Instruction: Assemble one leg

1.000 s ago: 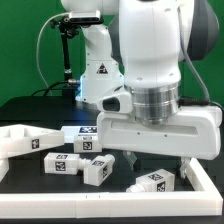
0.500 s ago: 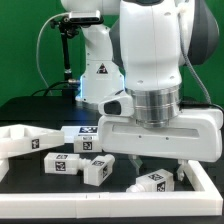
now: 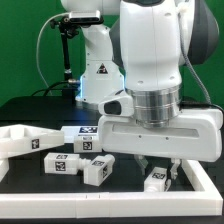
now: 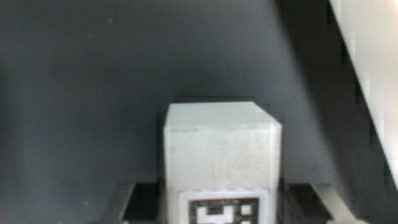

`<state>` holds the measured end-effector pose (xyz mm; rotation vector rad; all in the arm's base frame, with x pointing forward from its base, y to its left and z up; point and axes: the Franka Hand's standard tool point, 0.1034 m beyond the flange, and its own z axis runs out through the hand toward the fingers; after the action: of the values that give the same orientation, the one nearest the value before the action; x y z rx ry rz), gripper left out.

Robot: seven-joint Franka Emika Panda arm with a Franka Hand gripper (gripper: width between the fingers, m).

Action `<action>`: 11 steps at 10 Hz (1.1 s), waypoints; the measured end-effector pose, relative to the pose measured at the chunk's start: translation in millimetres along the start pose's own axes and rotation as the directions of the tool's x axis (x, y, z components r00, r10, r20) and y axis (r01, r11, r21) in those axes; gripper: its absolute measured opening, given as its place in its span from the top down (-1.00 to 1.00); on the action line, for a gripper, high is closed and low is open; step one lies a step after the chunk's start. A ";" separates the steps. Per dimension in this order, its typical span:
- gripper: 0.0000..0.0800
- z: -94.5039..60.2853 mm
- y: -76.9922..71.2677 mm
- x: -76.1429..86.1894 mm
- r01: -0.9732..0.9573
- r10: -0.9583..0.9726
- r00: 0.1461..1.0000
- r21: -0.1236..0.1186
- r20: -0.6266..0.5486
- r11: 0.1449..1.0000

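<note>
- Leg [image 3: 156,180]: target piece, directly under the claw [image 3: 161,171], between its two fingers, down at bench [image 3: 30,190] level. Cannot tell whether it rests on the bench or is just off it.
- Exterior view's left of the claw, well apart: white frame part [image 3: 20,140] at the picture's edge. Not involved.
- Same side, nearer: three spare legs [image 3: 62,163] lying loose in a cluster. The closest is near the claw but apart from it.
- Centre, key relation: no offset between leg and claw. In the wrist view the leg sits centred in the gap, with a finger [image 4: 150,205] flanking each side wall and a tag sticker [image 4: 231,212] facing the camera at the held part.
- Long axis: runs straight out from between the fingers, crosswise to the closing line. The grip is therefore across the short width, and near mid-length rather than at one end.
- Claw state: narrowed to the leg's width, no gap seen at either flank. Judged to be gripping the leg and nothing else.
- Exterior view's right of the claw: white rail [image 3: 205,180], just beside the leg.
- Judgement: the next move calls for a straight lift. Sideways travel toward the rail risks a knock.
</note>
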<state>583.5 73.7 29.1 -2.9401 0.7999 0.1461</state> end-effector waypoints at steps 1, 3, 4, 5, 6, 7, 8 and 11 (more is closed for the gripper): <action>0.30 -7.0 11.9 -21.7 -0.037 0.037 0.999 -0.018 0.028 0.999; 0.30 -14.5 8.0 -49.6 -0.091 0.092 0.995 -0.032 0.030 0.995; 0.30 -18.9 -2.8 -48.6 -0.081 0.081 0.997 -0.013 0.003 0.997; 0.30 -17.6 -2.1 -48.8 -0.065 0.065 0.998 -0.014 0.004 0.998; 0.30 -16.9 -2.3 -49.2 -0.064 0.064 0.998 -0.014 0.005 0.998; 0.30 -16.8 -2.8 -49.7 -0.063 0.063 0.998 -0.014 0.005 0.998; 0.30 -17.3 -0.8 -53.5 -0.059 0.059 0.998 -0.017 0.008 0.998; 0.30 -18.9 16.4 -120.5 0.017 -0.017 1.000 -0.056 -0.004 0.998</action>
<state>473.0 117.8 60.8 -2.9995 0.7833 0.1629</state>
